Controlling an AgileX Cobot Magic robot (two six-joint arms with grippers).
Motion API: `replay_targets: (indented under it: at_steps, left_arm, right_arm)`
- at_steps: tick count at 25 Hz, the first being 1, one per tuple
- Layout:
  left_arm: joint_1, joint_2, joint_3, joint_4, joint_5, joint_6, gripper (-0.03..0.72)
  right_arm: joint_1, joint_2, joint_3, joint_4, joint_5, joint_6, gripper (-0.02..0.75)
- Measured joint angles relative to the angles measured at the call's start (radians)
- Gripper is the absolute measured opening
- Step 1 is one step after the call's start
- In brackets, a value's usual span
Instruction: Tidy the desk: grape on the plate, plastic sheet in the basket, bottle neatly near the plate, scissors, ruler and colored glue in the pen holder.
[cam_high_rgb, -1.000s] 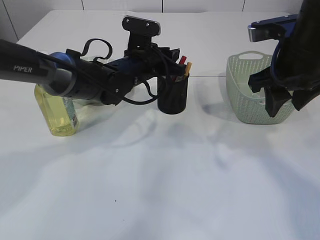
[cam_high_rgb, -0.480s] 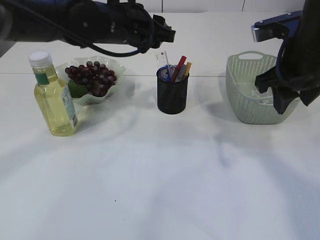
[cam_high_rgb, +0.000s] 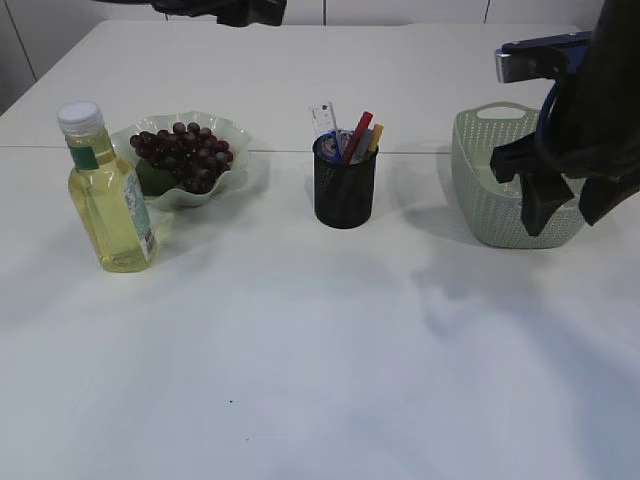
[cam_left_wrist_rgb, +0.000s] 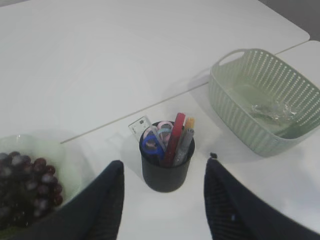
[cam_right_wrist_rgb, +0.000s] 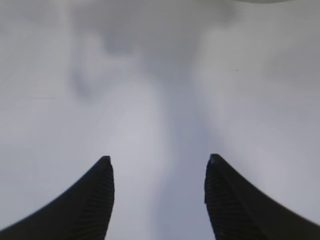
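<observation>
Black mesh marks the pen holder (cam_high_rgb: 345, 186) at mid-table in the exterior view, with the ruler (cam_high_rgb: 323, 120), a red stick and other tools standing in it. The grape (cam_high_rgb: 184, 153) lies on the plate (cam_high_rgb: 236, 133), the bottle (cam_high_rgb: 108, 195) stands just beside it, and the right gripper (cam_high_rgb: 560, 205) hangs in front of the basket (cam_high_rgb: 485, 178).

From the left wrist, the left gripper (cam_left_wrist_rgb: 162, 200) hovers above the holder, jaws apart and empty; the scissors (cam_left_wrist_rgb: 153, 139) sit inside, and the plastic sheet (cam_left_wrist_rgb: 272, 109) lies in the basket.

From the right wrist, the jaws stand wide over bare table, holding nothing.

Everything looks placed, so a good finish would be lifting both arms straight clear without brushing holder or basket.
</observation>
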Motion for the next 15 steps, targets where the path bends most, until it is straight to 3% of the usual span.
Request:
replay_targets:
  at_steps: [7,15]
  left_arm:
    - [0.0,-0.118,0.0,0.0,0.313,-0.041,0.384]
    - [-0.053,-0.13,0.0,0.0,0.488,-0.008,0.384]
  right_arm:
    - [0.0,-0.012,-0.002,0.203,0.0,-0.019,0.458]
    - [0.001,-0.121,-0.002,0.222,0.0,-0.08,0.458]
